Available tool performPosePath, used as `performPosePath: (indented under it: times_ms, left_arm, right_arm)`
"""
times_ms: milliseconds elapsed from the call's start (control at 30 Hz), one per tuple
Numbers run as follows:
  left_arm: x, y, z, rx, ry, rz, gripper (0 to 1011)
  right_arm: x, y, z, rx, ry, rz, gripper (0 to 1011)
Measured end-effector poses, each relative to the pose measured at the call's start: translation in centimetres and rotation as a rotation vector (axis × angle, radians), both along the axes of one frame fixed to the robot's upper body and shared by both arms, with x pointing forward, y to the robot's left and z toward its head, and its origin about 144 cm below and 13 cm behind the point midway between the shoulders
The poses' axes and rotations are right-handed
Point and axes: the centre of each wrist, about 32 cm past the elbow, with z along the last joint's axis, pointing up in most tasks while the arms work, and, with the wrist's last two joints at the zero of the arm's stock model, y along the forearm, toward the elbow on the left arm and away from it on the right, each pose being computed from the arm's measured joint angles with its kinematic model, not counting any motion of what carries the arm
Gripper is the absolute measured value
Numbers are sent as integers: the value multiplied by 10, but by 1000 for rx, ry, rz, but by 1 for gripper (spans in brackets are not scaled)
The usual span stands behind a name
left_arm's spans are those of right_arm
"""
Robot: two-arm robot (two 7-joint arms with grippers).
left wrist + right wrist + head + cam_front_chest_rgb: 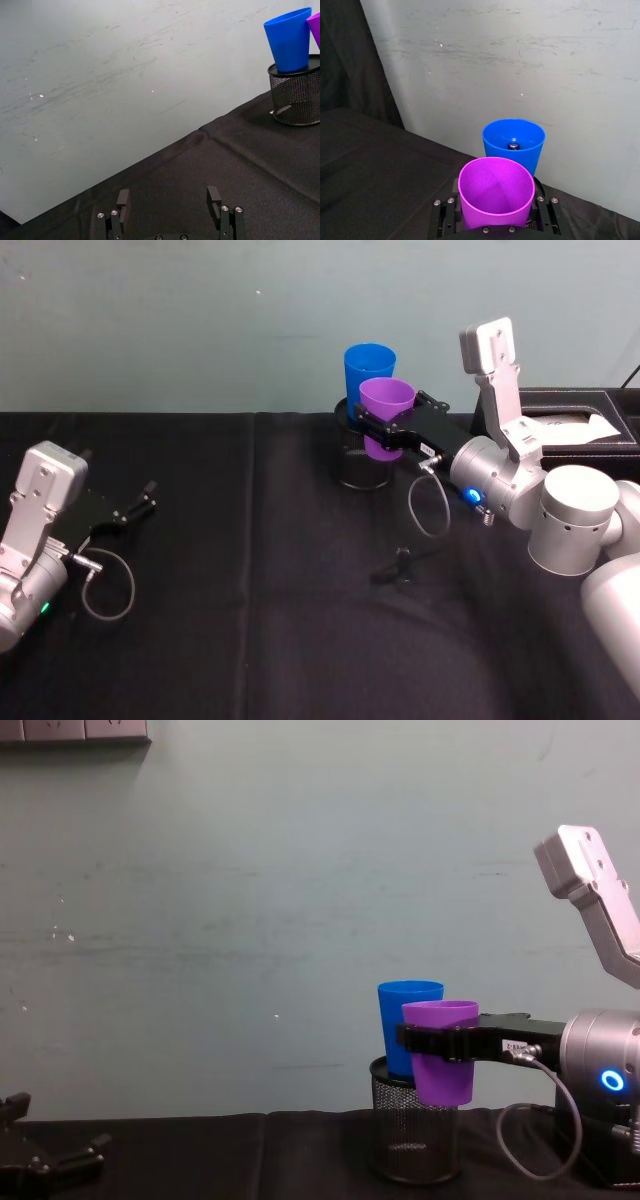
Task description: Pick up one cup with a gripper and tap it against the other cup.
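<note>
Purple cup [386, 416] lifted, pinched in right gripper [384, 430] jaws just in front of blue cup [369, 370]. Tap seemingly imminent, contact unclear. Left gripper [170, 200] parked, jaws spread

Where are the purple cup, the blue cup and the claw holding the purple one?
Purple cup [442, 1070], chest view, on its lower side wall.
Blue cup [369, 368], head view, on its upper side wall.
Right gripper [372, 432], head view, midway between the fingertips clamped around the purple cup.
</note>
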Motion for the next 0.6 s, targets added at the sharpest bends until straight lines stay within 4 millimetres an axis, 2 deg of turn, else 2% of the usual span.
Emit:
performPosePath:
  times_ms: [600]
  left_arm:
    - [0, 0, 0, 0, 0, 0, 1000]
  right_arm:
    - [0, 0, 0, 0, 0, 0, 731]
